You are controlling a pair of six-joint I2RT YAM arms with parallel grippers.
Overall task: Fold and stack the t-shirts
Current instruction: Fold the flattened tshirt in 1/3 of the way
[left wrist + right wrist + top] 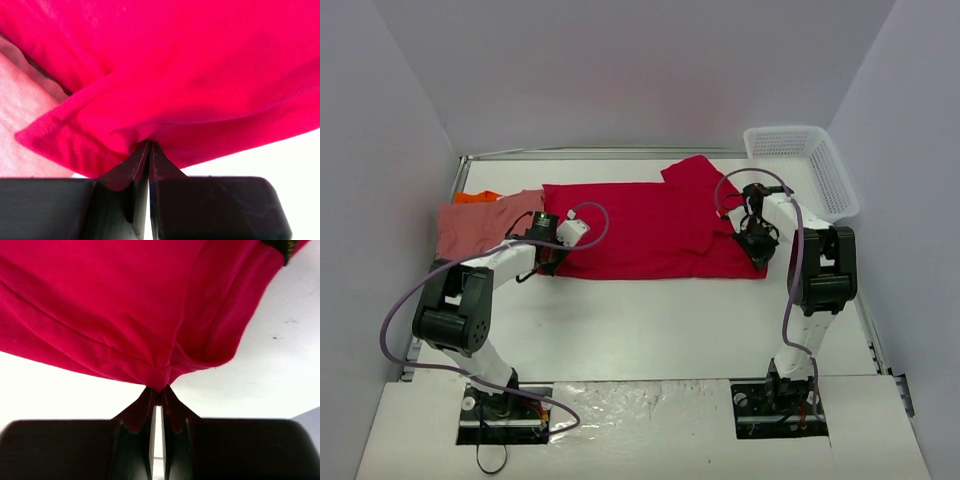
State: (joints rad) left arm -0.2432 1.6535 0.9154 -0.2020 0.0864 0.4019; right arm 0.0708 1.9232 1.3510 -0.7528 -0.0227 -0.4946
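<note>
A bright red t-shirt [650, 230] lies spread across the middle of the table. My left gripper [548, 252] is shut on its left near edge, and in the left wrist view the red cloth [165, 75] bunches at the pinched fingertips [149, 146]. My right gripper [757, 245] is shut on the shirt's right near edge; the right wrist view shows the red cloth [125, 305] gathered between the tips [160, 389]. A salmon pink t-shirt [475, 225] lies at the left, partly under the red one. An orange t-shirt [478, 197] peeks out behind it.
A white plastic mesh basket [805, 168] stands at the back right corner. The table's metal rim [600, 153] runs along the back. Both arm bases sit at the near edge, with purple cables looping over the arms.
</note>
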